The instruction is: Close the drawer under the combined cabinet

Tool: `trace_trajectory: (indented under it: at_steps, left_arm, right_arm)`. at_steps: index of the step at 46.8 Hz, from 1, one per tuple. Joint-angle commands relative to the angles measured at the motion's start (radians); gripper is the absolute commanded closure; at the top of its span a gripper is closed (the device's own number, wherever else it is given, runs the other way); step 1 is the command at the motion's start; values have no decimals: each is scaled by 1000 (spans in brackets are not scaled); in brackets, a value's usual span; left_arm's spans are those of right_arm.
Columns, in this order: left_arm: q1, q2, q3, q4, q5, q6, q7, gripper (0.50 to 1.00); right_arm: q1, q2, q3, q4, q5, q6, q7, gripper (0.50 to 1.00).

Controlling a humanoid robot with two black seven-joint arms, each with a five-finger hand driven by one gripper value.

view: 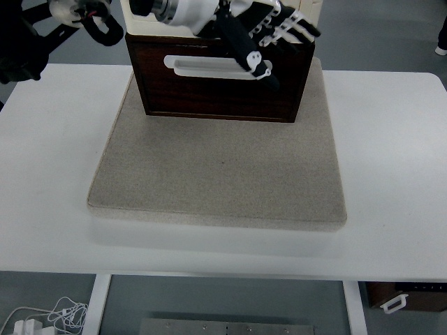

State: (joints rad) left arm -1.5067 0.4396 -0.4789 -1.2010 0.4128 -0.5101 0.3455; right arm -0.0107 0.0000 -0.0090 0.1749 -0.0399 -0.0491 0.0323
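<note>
A dark brown drawer (209, 94) with a white bar handle (202, 68) faces me at the bottom of the white-topped cabinet (136, 21), at the far end of a grey mat (216, 174). My left hand (279, 38) reaches in from the top left, its white forearm over the cabinet top. Its fingers (297, 28) are stretched out to the right along the drawer's upper edge. The black thumb (244, 49) lies down across the handle's right end. The hand holds nothing. How far the drawer stands out from the cabinet is hidden from this angle.
The mat lies on a white table (391, 153). An arm joint with red wires (84, 17) shows at the top left. Below the table, cables (49, 317) lie at the bottom left and a brown box with a white handle (408, 296) at the bottom right.
</note>
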Motion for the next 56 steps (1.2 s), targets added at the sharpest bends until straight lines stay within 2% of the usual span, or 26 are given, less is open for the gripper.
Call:
trace_trajectory:
  at_steps: [1,13,21,37,48,56]
  left_arm:
    - [0,2,-69,15,0,1,-59,506]
    - [0,4,-237,104,-14,33,-276,506]
    - [0,4,-342,162,-17,154,-356,506]
    - [2,4,-602,357,-57,271,-362,506]
    - [2,21,-612,537,-126,403,-356,506]
    - [-1,54,-596,682,-275,417,-341,506]
  right_arm:
    - [0,0,0,0,0,0,0,548]
    - [0,0,0,0,0,0,0,548]
    - [0,0,0,0,0,0,0,548]
    - [0,0,1,0,0,0,0,548]
    - [0,0,0,0,0,0,0,548]
    - [0,0,1,0,0,0,0,548]
